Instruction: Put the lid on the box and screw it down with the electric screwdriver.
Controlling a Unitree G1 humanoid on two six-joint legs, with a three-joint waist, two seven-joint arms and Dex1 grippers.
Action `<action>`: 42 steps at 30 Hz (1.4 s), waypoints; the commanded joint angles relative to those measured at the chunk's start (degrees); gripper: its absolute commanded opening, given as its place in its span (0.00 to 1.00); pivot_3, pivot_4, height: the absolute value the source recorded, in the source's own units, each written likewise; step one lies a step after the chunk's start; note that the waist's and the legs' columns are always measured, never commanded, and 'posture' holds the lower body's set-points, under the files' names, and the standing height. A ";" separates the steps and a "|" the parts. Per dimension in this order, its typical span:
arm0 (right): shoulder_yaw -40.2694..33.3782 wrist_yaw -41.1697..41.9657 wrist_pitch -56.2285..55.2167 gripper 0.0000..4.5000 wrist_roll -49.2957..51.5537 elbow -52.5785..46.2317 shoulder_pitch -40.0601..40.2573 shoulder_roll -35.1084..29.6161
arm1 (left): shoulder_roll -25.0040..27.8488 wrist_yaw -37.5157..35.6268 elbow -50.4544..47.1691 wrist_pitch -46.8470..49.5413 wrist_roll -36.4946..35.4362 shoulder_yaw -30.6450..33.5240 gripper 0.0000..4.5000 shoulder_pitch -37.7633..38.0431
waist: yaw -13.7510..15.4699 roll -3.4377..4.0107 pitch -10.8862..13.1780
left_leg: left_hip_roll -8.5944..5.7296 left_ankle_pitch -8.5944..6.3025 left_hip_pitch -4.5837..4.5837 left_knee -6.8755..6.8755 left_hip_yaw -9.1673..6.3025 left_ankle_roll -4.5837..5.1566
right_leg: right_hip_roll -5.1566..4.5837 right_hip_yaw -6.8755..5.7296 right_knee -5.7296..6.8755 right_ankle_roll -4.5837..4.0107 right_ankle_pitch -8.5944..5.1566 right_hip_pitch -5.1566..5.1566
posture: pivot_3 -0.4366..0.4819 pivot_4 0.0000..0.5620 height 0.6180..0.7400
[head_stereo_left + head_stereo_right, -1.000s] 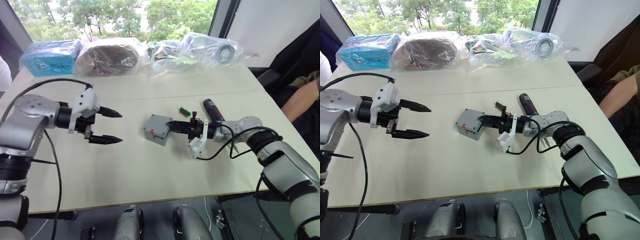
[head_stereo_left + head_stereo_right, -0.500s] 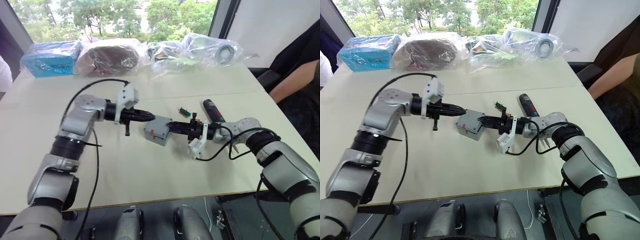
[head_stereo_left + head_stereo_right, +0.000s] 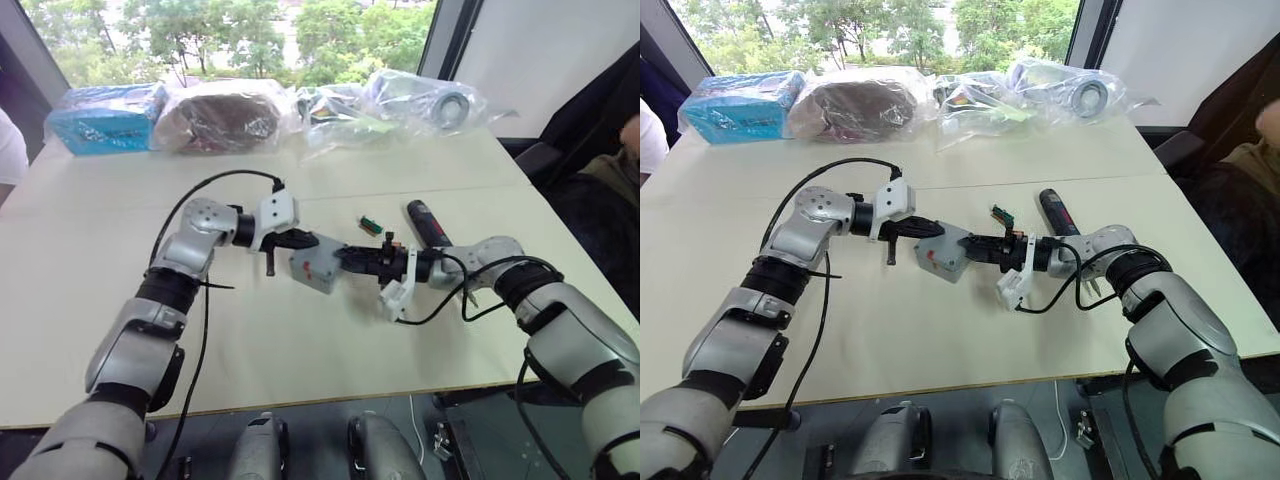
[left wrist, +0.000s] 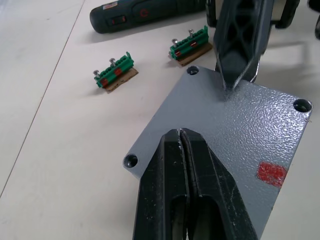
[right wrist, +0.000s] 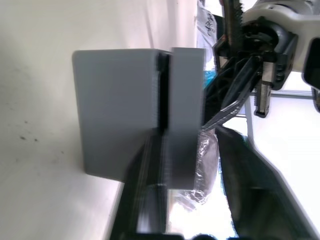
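Observation:
The grey lid (image 4: 225, 135), with a red mark near one corner, sits on the grey box (image 3: 310, 272) at the middle of the table; a thin seam between them shows in the right wrist view. My left gripper (image 4: 180, 132) is shut, and its tips rest on the lid's flat top. From the right, my right gripper (image 3: 346, 258) stands open astride the box and lid. Its upper finger (image 4: 235, 55) reaches over the lid, with a gap to it in the right wrist view. The black electric screwdriver (image 3: 425, 222) lies on the table behind my right gripper.
Two small green-and-brown blocks (image 4: 115, 74) (image 4: 190, 46) lie between the box and the screwdriver. A blue packet (image 3: 105, 112), a brown bag (image 3: 220, 110) and clear plastic bags (image 3: 400, 100) line the table's far edge. A person (image 3: 620, 165) sits at the right.
My left gripper has shut and swung in from the left onto the lid. My right gripper's jaws have widened around the box and lid.

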 commanded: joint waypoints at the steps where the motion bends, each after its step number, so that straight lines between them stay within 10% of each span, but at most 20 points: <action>1: 1.06 2.47 -1.84 0.63 -0.41 0.34 0.02 -1.70 | 0.00 -1.45 1.58 0.32 2.91 -2.66 0.00 1.37 | 0.07 0.00 -0.01 | 0.01 -0.02 0.10 -0.01 -0.03 0.03 | 0.01 -0.03 -0.05 0.00 -0.01 0.14 | 0.48 0.27 1.00; 4: 0.53 4.76 -4.12 0.85 0.96 0.82 -0.48 -2.51 | -0.17 -1.77 1.50 0.61 3.63 -3.55 0.00 2.04 | 0.11 0.01 -0.05 | 0.01 -0.03 0.26 -0.01 -0.05 0.06 | 0.00 -0.05 -0.12 -0.01 -0.01 0.35 | 0.48 0.27 1.00; 18: -4.28 18.63 -9.47 0.85 13.64 5.02 -1.09 -4.45 | -1.04 -1.24 2.09 1.79 2.34 -1.45 0.00 1.41 | 0.03 0.04 -0.16 | 0.01 -0.06 0.33 -0.01 -0.05 0.10 | 0.00 -0.03 -0.13 -0.01 -0.01 0.42 | 0.48 0.27 1.00; 21: -7.85 37.98 -7.68 0.71 33.04 7.87 1.74 -2.68 | 0.67 -2.12 -2.52 3.90 -0.51 1.46 0.00 1.42 | -0.27 0.02 -0.15 | 0.02 -0.06 0.32 -0.01 -0.05 0.11 | 0.00 -0.03 -0.17 0.00 -0.01 0.43 | 0.48 0.27 1.00; 25: -14.84 67.02 22.10 0.40 66.82 -15.38 13.85 -3.11 | 3.26 -1.23 -8.12 8.78 -3.61 5.43 0.00 1.55 | -0.25 -0.02 -0.04 | 0.15 -0.11 0.27 -0.02 -0.16 0.19 | 0.09 -0.06 -0.20 0.01 0.00 0.44 | 0.48 0.27 1.00; 29: -20.50 73.01 48.95 0.03 74.69 -34.72 20.62 -4.26 | 5.45 0.95 -9.11 10.29 -3.37 7.15 0.00 2.54 | -0.16 0.14 0.06 | 0.28 -0.11 0.10 0.00 -0.39 0.19 | -0.06 -0.09 -0.08 0.00 0.01 0.23 | 0.48 0.27 1.00; 42: -25.51 71.85 93.15 0.00 75.21 -67.05 32.65 -0.79 | 3.77 6.91 -4.07 6.08 0.45 5.06 0.00 8.42 | 0.36 0.08 0.07 | 0.07 -0.12 -0.08 0.04 -0.20 0.20 | -0.09 -0.15 -0.12 0.00 0.00 0.06 | 0.48 0.27 1.00</action>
